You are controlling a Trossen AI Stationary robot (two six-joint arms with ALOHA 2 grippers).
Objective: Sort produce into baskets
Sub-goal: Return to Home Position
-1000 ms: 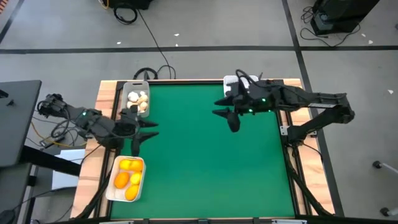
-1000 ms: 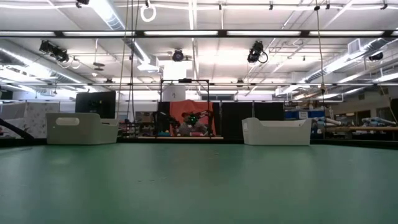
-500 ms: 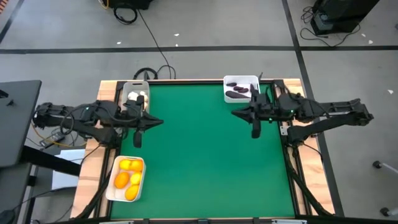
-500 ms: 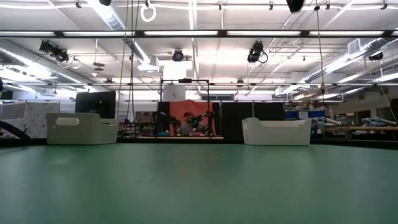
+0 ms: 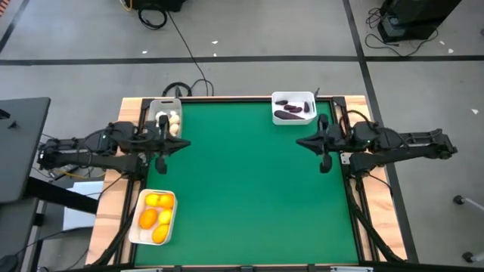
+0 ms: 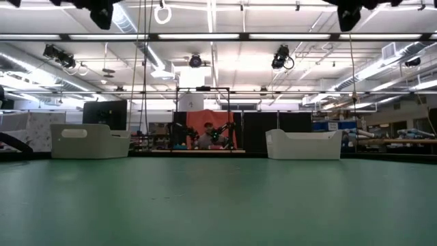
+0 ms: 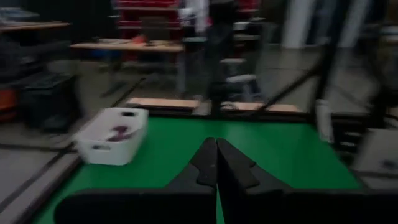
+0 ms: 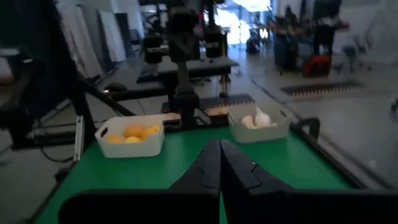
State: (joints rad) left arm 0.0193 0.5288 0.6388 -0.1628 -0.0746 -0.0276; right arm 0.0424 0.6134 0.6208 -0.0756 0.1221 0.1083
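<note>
Table (image 5: 249,196): flat green mat with a wood border, fills the frame's centre.
Left gripper (image 5: 181,144): dark fingers pressed together, holding nothing, at the mat's left edge.
Right gripper (image 5: 302,142): dark fingers pressed together, holding nothing, near the mat's right edge.
Citrus bin (image 5: 136,224): white plastic with rounded corners, lower left. Holds round orange and yellow fruits (image 5: 155,213).
Eggplant bin (image 5: 295,96): white plastic, top centre-right. Holds dark purple elongated pieces (image 5: 290,114).
Garlic bin (image 5: 165,105): greyish translucent plastic, upper left. Holds off-white bulbs (image 5: 169,119).

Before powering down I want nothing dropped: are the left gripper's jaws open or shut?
Shut. In its wrist view the left gripper has its jaws pressed together with nothing between them.
</note>
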